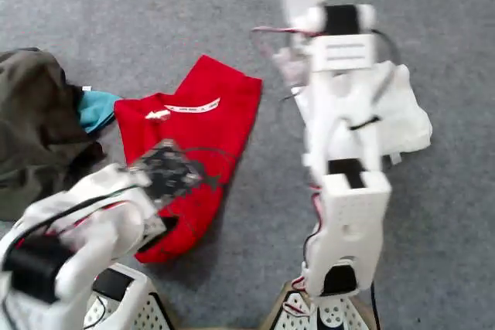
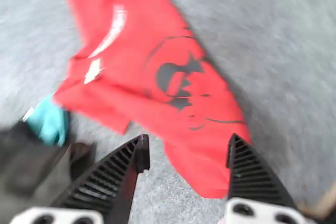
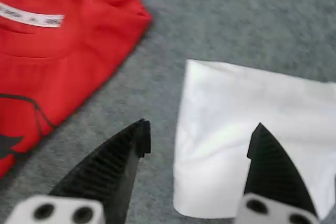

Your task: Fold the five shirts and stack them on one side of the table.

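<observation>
Left gripper point(image 2: 188, 140) wide open, empty, above the red shirt point(image 1: 209, 113) near its hem, right gripper point(image 3: 200, 125) wide open, empty, over the edge of the folded white shirt point(image 3: 252, 145), white shirt at three o'clock of the red, dark heap point(image 1: 35, 129) at nine

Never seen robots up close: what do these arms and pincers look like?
The left arm and right arm are white plastic with black motor blocks and thin red cables. The left gripper and right gripper have black, ridged, pointed fingers.

Robot lab workbench — grey felt-covered table point(image 1: 448, 28), two white arms point(image 1: 352, 191) at its edge
</observation>
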